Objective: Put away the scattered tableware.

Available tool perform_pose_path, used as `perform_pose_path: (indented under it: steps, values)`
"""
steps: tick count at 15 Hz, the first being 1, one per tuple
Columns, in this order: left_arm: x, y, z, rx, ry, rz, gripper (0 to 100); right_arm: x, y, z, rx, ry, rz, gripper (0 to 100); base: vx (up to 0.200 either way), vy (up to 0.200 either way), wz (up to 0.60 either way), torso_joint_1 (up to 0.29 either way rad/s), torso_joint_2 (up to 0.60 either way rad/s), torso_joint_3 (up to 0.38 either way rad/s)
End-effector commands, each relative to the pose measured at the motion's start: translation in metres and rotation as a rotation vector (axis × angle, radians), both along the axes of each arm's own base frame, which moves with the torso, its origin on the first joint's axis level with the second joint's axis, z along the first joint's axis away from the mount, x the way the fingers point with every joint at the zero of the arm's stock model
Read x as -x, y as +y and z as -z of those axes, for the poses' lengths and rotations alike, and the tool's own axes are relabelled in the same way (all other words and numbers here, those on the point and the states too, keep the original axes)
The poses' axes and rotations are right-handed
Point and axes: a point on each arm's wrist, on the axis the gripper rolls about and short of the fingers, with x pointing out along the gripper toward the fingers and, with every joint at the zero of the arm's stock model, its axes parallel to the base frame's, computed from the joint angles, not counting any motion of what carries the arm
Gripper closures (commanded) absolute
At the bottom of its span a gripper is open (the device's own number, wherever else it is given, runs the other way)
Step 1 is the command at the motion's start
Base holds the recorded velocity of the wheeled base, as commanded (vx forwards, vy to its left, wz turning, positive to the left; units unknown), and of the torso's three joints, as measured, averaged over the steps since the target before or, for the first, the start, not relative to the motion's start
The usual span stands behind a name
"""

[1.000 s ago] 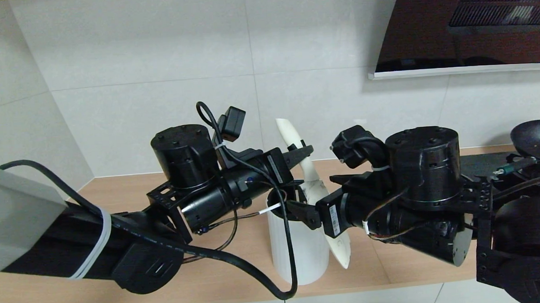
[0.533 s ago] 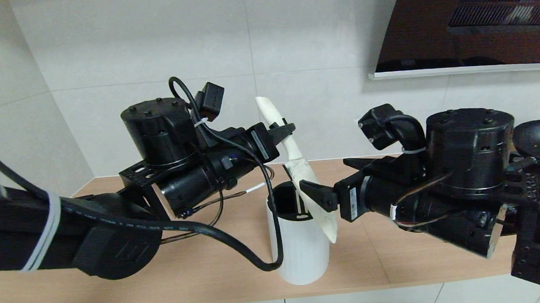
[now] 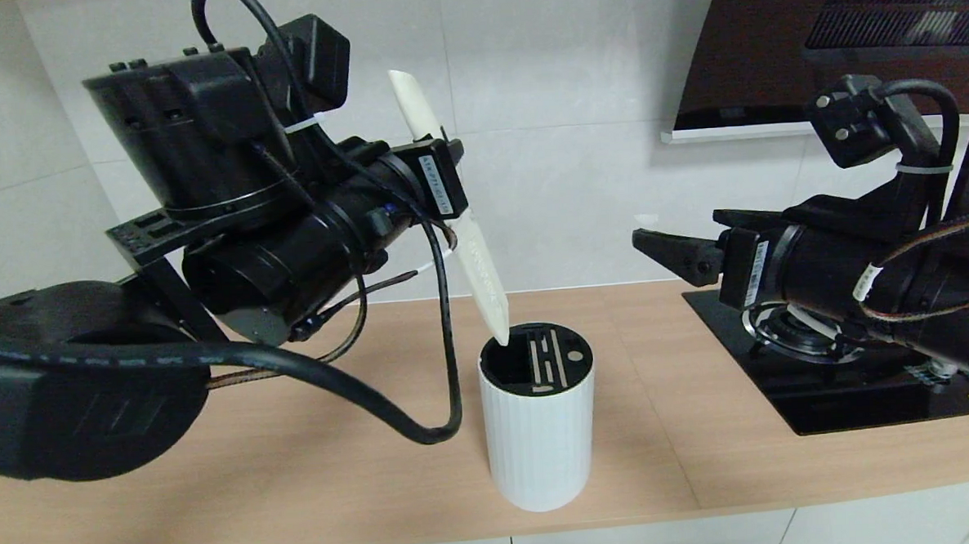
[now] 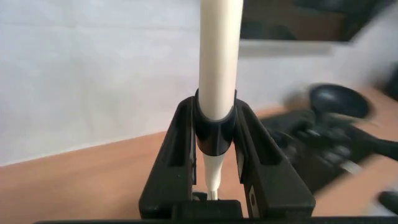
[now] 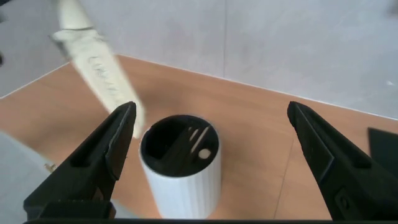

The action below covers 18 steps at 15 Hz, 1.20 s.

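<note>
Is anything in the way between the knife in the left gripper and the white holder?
Nothing visible: the knife tip hangs at the open top of the holder, and the right gripper is off to the side.

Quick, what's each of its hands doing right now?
Left hand: closed, holding the white knife.
Right hand: open, holding nothing.

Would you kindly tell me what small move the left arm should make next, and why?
Probably lower the left gripper straight down: it is shut on the white knife, whose tip hangs just above the large opening of the white holder, not yet inside.
</note>
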Motion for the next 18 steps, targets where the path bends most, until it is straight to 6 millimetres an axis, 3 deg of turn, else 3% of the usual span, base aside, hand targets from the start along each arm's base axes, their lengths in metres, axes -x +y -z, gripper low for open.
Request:
perform_pose_path:
  steps: [1,2,6,18]
  values:
    - [0.003,-0.012,0.007,-0.009,0.018,-0.035,100,0.0,-0.002,-0.002,-0.005,-0.006,0.007,0,0.0,0.0,0.0,0.0,0.0,0.0]
    - [0.01,-0.028,0.011,-0.016,0.033,-0.12,100,-0.001,-0.002,-0.001,-0.002,-0.002,0.007,0,0.0,0.0,0.0,0.0,0.0,0.0]
    - [0.004,-0.053,0.04,-0.094,0.068,-0.19,100,-0.004,0.0,0.003,0.007,0.01,0.008,0,0.0,0.0,0.0,0.0,0.0,0.0]
    - [-0.017,-0.056,0.053,-0.096,0.067,-0.238,100,-0.01,0.005,0.013,0.03,0.039,0.008,0,0.0,0.0,0.0,0.0,0.0,0.0]
